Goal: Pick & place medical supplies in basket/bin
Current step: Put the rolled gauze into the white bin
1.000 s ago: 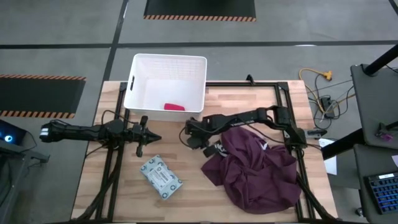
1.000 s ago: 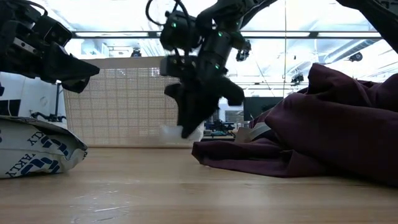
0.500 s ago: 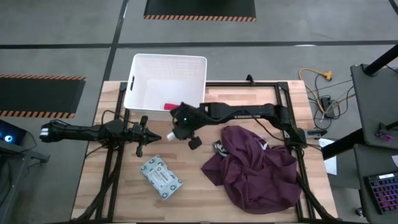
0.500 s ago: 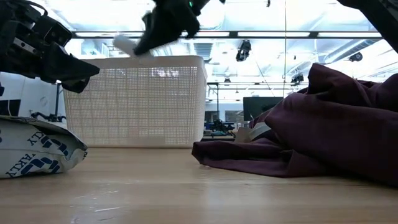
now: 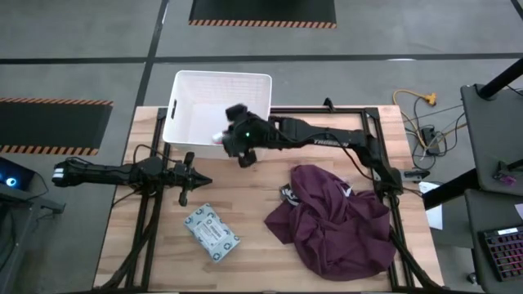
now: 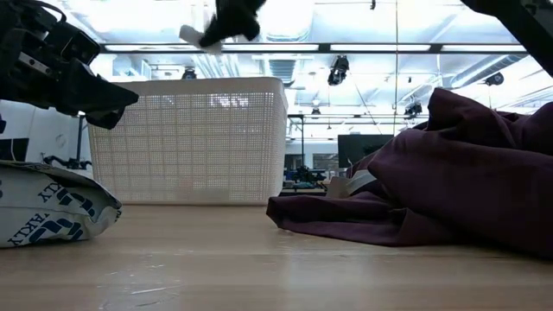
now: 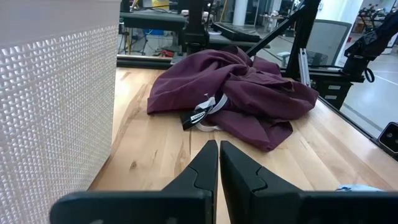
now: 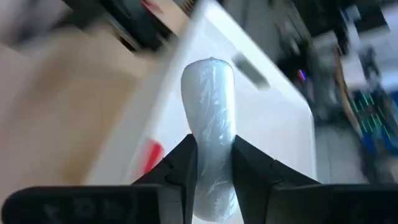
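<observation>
My right gripper (image 5: 224,136) is shut on a small white roll (image 8: 208,106) above the near right part of the white perforated bin (image 5: 219,76). The low view shows the roll (image 6: 191,35) higher than the bin's rim (image 6: 186,83). A red-pink tube (image 8: 151,155) lies inside the bin. A pale patterned packet (image 5: 211,233) lies flat on the table near the front; it also shows in the low view (image 6: 43,207). My left gripper (image 5: 198,181) is shut and empty, hovering left of centre. The tiny white bottle is out of view. My right gripper pinches the white roll between its two fingers, which lie on opposite sides of its lower part (image 8: 210,163). The roll's rounded end sticks out past the fingertips (image 8: 186,149). The roll is lifted clear, over the bin.
A large maroon cloth (image 5: 335,216) lies heaped on the table's right half, with a black-and-white tag (image 7: 200,114) at its left edge. Dark frame rails (image 5: 147,220) run on top of the table at both sides. Bare wood lies between the packet and the cloth.
My right gripper has risen from the table beside the maroon cloth with the white roll and gone toward the table's far left, until it stands over the bin. The roll has been lifted clear of the table and is above the bin's rim.
</observation>
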{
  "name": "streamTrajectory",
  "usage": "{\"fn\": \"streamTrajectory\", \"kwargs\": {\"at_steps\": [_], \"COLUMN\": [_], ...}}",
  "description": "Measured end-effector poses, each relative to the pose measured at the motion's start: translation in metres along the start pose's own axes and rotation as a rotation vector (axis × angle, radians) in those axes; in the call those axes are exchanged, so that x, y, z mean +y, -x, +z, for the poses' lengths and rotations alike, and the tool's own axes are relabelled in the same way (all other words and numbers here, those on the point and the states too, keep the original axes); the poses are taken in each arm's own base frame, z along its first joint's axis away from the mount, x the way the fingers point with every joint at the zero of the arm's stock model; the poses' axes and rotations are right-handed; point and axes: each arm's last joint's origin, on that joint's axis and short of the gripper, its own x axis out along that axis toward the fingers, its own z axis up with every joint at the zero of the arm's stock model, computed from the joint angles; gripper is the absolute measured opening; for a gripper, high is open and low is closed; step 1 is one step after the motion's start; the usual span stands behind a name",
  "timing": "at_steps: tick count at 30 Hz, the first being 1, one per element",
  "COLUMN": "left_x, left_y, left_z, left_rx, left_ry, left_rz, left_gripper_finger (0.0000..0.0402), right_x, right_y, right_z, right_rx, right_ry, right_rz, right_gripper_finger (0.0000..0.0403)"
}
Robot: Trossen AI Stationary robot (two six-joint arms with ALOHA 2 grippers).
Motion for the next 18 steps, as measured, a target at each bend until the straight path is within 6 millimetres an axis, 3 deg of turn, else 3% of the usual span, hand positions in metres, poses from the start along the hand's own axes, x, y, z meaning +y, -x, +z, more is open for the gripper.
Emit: {"fn": "streamTrajectory", "kwargs": {"at_steps": [4,12,18], "left_x": [0.0,0.0,0.0], "left_y": [0.0,0.0,0.0], "left_z": [0.0,0.0,0.0], "left_rx": [0.0,0.0,0.0], "left_ry": [0.0,0.0,0.0], "left_rz": [0.0,0.0,0.0], "left_gripper_finger": [0.0,0.0,0.0], "right_x": [-0.014,-0.042,-0.045], "right_y": [-0.01,-0.027,-0.028], "right_z": [-0.021,-0.063,-0.076], "right_rx": [0.071,0.07,0.119], "right_ry": [-0.135,-0.695,-0.767], "right_rz": [-0.032,0.037,0.077], "right_gripper_finger": [0.0075,0.01,0.0153]}}
